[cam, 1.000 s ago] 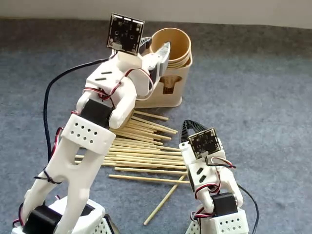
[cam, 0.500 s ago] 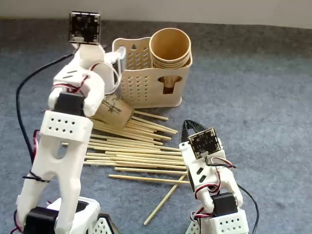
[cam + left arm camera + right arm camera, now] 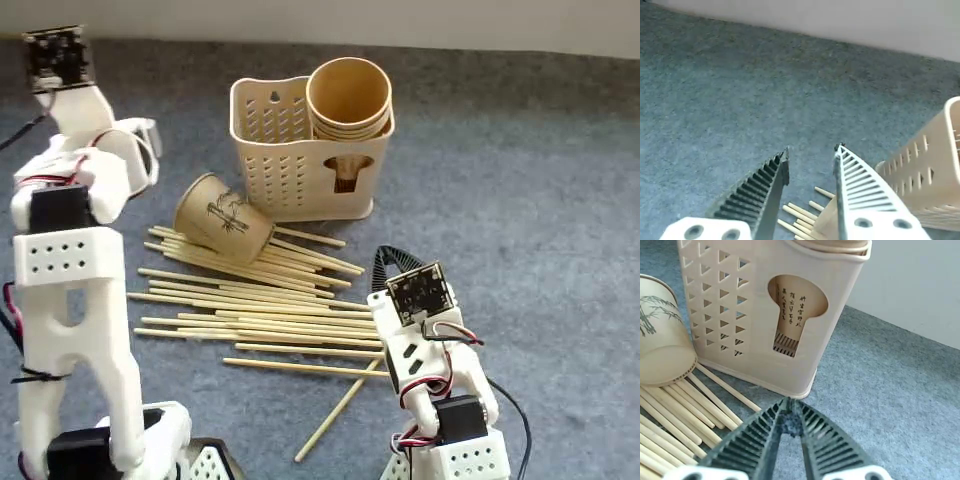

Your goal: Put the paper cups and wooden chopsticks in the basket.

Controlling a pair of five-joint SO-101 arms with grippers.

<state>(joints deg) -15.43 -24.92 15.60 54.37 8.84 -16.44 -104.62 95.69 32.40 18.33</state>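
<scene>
Left gripper [image 3: 811,152]: jaws apart, empty, up over carpet on basket's [image 3: 275,175] left-arm side. Right gripper [image 3: 790,412]: pinched closed, empty, low, facing basket. Loose paper cup [image 3: 222,218] on its side atop chopsticks [image 3: 260,305], just beside basket; axis slanted, mouth toward left arm. Left arm nearer, so its pick. Stacked cups [image 3: 348,95] already in basket.

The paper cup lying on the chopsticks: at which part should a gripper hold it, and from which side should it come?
Probably across the middle of the paper cup, coming from above. It lies on its side on the chopsticks, so its round wall faces up, and the basket stands close beside it, blocking that side.
</scene>
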